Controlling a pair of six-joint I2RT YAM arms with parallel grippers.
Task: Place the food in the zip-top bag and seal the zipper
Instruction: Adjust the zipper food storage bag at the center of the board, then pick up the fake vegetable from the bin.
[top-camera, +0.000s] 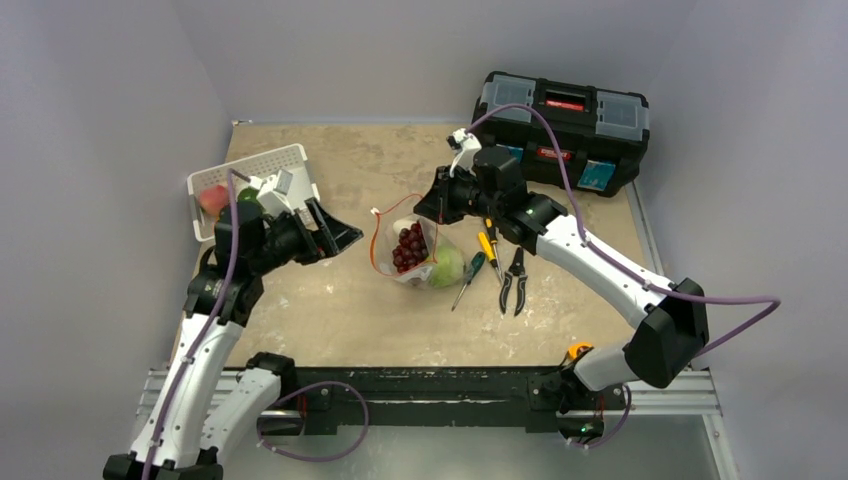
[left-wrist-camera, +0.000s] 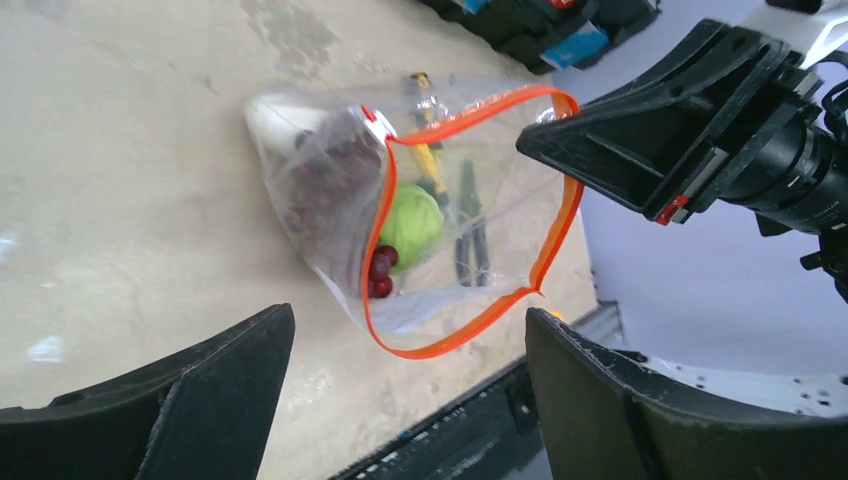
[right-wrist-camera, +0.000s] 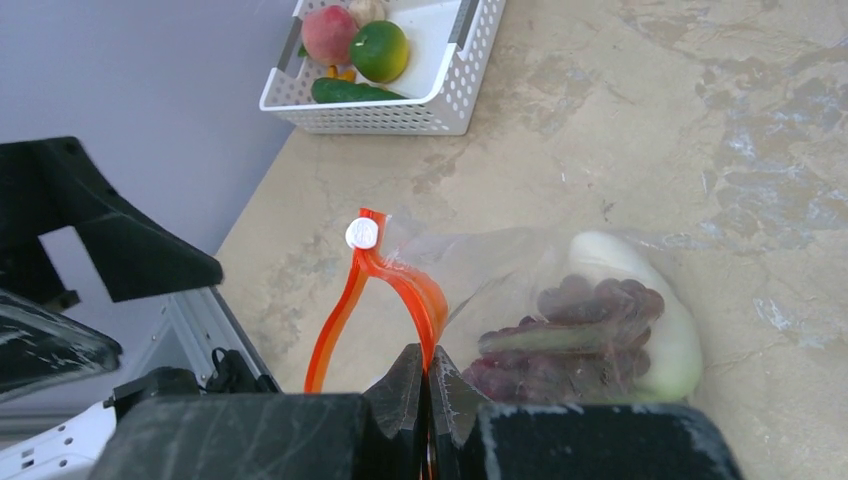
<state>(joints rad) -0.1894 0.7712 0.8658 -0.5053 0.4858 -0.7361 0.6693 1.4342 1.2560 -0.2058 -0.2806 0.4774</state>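
Note:
The clear zip-top bag (top-camera: 410, 250) lies mid-table with its mouth held open toward the left. Its orange-red zipper (right-wrist-camera: 335, 320) forms a loop. My right gripper (right-wrist-camera: 427, 360) is shut on the zipper strip at the mouth's far side, lifting it. Inside the bag are the dark red grapes (right-wrist-camera: 580, 320) and the pale green cabbage (top-camera: 447, 268). My left gripper (left-wrist-camera: 408, 330) hangs open and empty just left of the bag's mouth (left-wrist-camera: 455, 340). A peach (right-wrist-camera: 328, 35), a green round fruit (right-wrist-camera: 379, 50) and a cucumber (right-wrist-camera: 350, 92) lie in the white basket (right-wrist-camera: 440, 100).
The white basket (top-camera: 250, 165) stands at the table's back left, behind my left arm. Three screwdrivers (top-camera: 467, 278) and pliers (top-camera: 515, 280) lie right of the bag. A black toolbox (top-camera: 560, 130) sits at the back right.

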